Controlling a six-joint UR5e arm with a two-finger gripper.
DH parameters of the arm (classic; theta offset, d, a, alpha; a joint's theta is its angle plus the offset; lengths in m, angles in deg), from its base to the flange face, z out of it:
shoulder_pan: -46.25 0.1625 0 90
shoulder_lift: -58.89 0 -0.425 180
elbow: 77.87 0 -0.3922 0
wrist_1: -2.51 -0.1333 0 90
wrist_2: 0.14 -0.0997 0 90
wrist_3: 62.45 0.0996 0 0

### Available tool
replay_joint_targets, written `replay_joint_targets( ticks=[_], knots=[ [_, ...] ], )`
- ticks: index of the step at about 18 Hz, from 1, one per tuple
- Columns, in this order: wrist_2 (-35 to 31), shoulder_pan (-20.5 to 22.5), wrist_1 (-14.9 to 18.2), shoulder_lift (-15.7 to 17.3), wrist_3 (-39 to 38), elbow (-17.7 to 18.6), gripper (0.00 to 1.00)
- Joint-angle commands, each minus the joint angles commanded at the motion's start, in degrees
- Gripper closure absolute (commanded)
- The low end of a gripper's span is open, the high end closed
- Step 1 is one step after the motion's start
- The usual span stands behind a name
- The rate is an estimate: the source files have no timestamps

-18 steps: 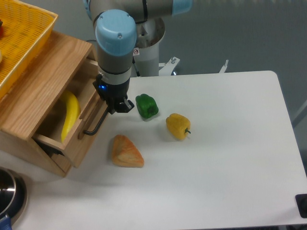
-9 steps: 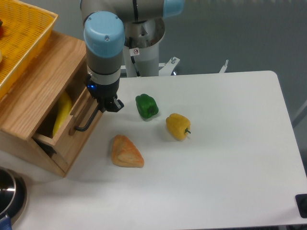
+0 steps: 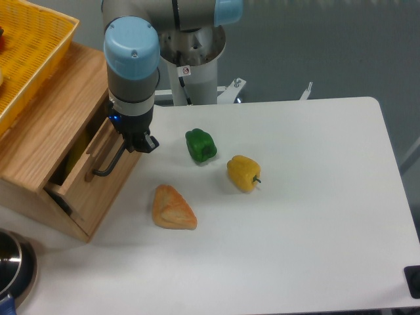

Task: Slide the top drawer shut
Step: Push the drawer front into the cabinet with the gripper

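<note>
Camera: top drawer [image 3: 98, 177] slightly open, banana [image 3: 77, 152] inside.

This looks like a robotics lab set up as a mock kitchen. A UR5e arm [image 3: 134, 72] with pale blue joint caps rises from a white pedestal base [image 3: 197, 72] at about 11 o'clock, bolted behind a plain white table [image 3: 315, 216], with a bare grey floor [image 3: 328, 46] beyond it. The props are toy-like food: a green bell pepper [image 3: 201, 145], a yellow bell pepper [image 3: 243, 172] and a bread piece [image 3: 172, 209] near the centre. At 9 o'clock stands a light oak drawer cabinet [image 3: 46, 144] carrying a yellow plastic basket [image 3: 26, 52], and a metal pot [image 3: 14, 266] sits at 8 o'clock.
</note>
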Motion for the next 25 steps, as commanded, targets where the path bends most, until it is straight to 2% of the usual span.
replay_joint_targets(
  ticks=[17,25],
  knots=[
    [1.4,-2.7,-0.1,0.1,-2.5,-0.1,1.00],
    [1.6,-2.6,-0.2,-0.2,-2.6,-0.1,0.99]
  ],
)
